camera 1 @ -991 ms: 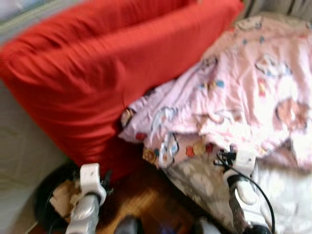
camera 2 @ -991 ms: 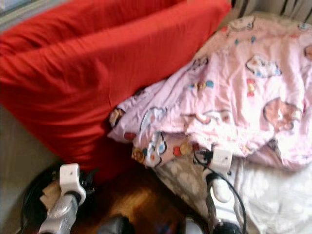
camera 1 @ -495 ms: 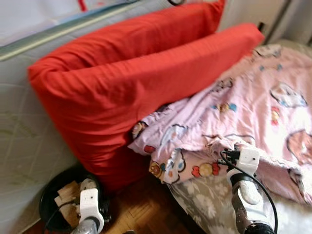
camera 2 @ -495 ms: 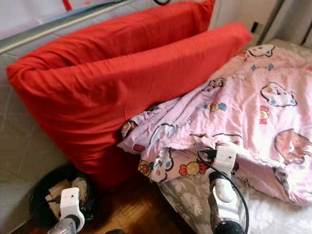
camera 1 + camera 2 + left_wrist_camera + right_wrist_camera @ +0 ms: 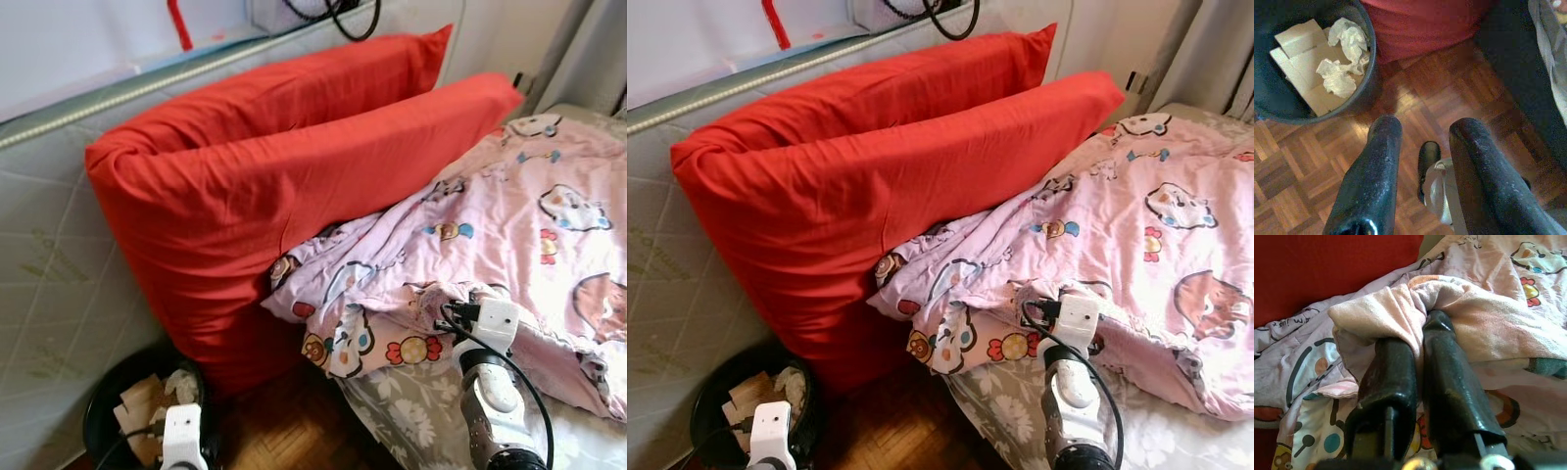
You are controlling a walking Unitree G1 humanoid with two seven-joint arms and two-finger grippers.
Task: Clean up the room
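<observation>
Right gripper [image 5: 1418, 340] has its two black fingers pressed together, pinching a fold of the pink cartoon-print fleece blanket [image 5: 509, 235] between them; the fold wraps over both fingertips [image 5: 1437, 323]. Seen from the head, that gripper [image 5: 1058, 304] sits at the blanket's near edge, where the fabric bunches up above the grey floral bedsheet [image 5: 1019, 416]. Blanket spreads away from the gripper across the bed and off to its right side, crumpled, with a loose corner hanging down just left of the gripper over the bed edge. Beyond that corner, to the gripper's left and further back, one large red fabric cushion [image 5: 274, 186], folded double, leans against a quilted pale mattress panel [image 5: 49, 294]; the blanket's far edge touches the cushion. Left gripper [image 5: 1422, 147] hangs low over the wood parquet floor [image 5: 1298, 176], fingers spread apart, holding nothing. Just beside it stands a round black waste bin [image 5: 1359, 95] with cardboard pieces [image 5: 1300, 54] and crumpled white tissue [image 5: 1347, 49] inside. Bin sits near the lower corner of the red cushion, well apart from the right gripper.
</observation>
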